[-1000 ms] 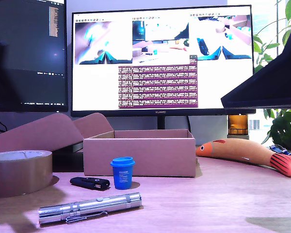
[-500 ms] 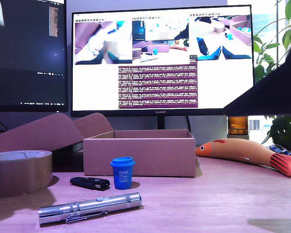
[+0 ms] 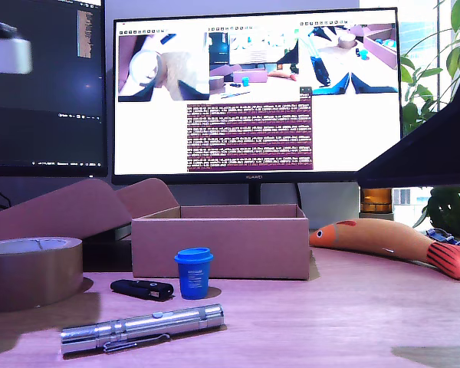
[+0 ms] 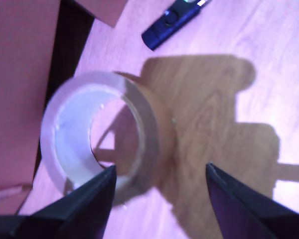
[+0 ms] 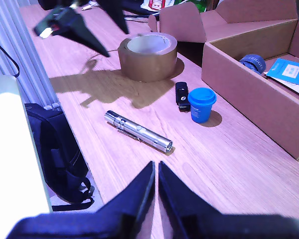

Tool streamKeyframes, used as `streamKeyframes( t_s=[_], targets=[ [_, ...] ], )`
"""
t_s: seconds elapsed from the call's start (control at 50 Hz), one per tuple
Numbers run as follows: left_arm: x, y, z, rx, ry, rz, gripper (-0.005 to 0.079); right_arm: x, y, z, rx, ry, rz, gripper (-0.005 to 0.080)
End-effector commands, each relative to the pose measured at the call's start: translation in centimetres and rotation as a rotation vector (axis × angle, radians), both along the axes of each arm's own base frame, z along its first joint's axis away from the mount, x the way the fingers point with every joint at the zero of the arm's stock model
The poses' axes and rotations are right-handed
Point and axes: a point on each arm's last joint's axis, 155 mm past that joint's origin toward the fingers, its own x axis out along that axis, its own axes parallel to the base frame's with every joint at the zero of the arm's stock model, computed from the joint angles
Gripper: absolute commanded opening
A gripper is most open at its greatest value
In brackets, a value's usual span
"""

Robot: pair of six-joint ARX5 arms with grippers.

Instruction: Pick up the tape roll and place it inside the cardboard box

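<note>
The tape roll (image 3: pixel 31 270), wide and brown with a pale rim, lies flat on the table at the exterior view's left. My first gripper (image 4: pixel 160 172) hangs open above it, one finger over the rim and the other past the roll's outer wall, touching nothing. From across the table the first gripper (image 5: pixel 115 42) shows as dark fingers over the tape roll (image 5: pixel 148 57). The cardboard box (image 3: pixel 222 247) stands open-topped mid-table. My second gripper (image 5: pixel 157 168) is shut and empty, high over the table's near part, well away from the cardboard box (image 5: pixel 249 89).
A silver flashlight (image 3: pixel 142 328), a blue cup (image 3: pixel 193 273) and a black stick (image 3: pixel 142 288) lie in front of the box. A toy fish (image 3: pixel 391 241) rests at the exterior view's right under a dark arm (image 3: pixel 429 146). Curved cardboard sheets (image 3: pixel 77 207) and monitors stand behind.
A blurred pale part of the first arm has come down at the exterior view's upper left, above the tape roll. The objects on the table have not moved.
</note>
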Motion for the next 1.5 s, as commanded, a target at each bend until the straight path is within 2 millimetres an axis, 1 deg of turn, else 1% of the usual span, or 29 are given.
streamKeyframes(
  t_s=[0.0,0.14,0.24,0.42,0.6,0.7,0.78,0.84,0.92,0.96,0.98,1.0,1.18,1.32,1.48],
  targets=[
    [0.6,-0.1,-0.1,0.000,0.011,0.004,0.0513,-0.2,0.0,-0.3,-0.011,-0.005,0.011,-0.0010],
    [1.6,-0.2,-0.6,-0.009,0.048,0.015,0.0509,-0.2,0.0,-0.3,-0.011,-0.005,0.011,-0.0010],
    [1.9,-0.2,-0.9,-0.015,0.098,0.020,0.0493,-0.2,0.0,-0.3,-0.011,-0.005,0.011,-0.0010],
    [1.7,0.0,-2.5,-0.003,0.207,0.036,0.0493,-0.2,0.1,-0.3,-0.011,-0.005,0.011,-0.0010],
    [1.5,0.0,-3.9,0.007,0.267,0.039,0.0486,-0.2,0.0,-0.3,-0.011,-0.005,0.011,-0.0010],
    [1.4,0.1,-4.2,0.009,0.274,0.043,0.0440,-0.2,0.0,-0.3,-0.011,-0.005,0.011,-0.0010],
    [1.6,0.0,-4.0,0.004,0.264,0.044,0.0374,-0.2,0.1,-0.3,-0.010,-0.005,0.011,-0.0010],
    [1.7,-0.1,-4.0,0.004,0.262,0.043,0.0270,-0.2,0.0,-0.3,-0.010,-0.005,0.011,-0.0010],
    [1.5,0.0,-4.0,0.005,0.268,0.043,0.0066,-0.2,0.0,-0.3,-0.011,-0.005,0.010,-0.0010],
    [1.4,0.0,-4.1,0.006,0.273,0.043,-0.0018,-0.1,0.0,-0.3,-0.010,-0.006,0.010,-0.0010],
    [1.4,0.0,-4.1,0.007,0.274,0.043,-0.0029,-0.1,0.0,-0.3,-0.010,-0.006,0.010,-0.0010],
    [1.3,0.0,-4.1,0.008,0.276,0.043,-0.0018,-0.1,0.0,-0.3,-0.010,-0.006,0.010,-0.0010],
    [0.9,0.2,-3.7,0.011,0.283,0.043,-0.0020,-0.1,0.0,-0.3,-0.010,-0.006,0.010,-0.0010],
    [0.4,-0.2,-2.3,0.003,0.272,0.045,-0.0020,-0.1,0.0,-0.3,-0.010,-0.006,0.010,-0.0010],
    [0.0,0.0,-0.2,0.002,0.214,0.072,-0.0019,-0.1,0.1,-0.1,-0.003,-0.012,0.010,-0.0010]
  ],
)
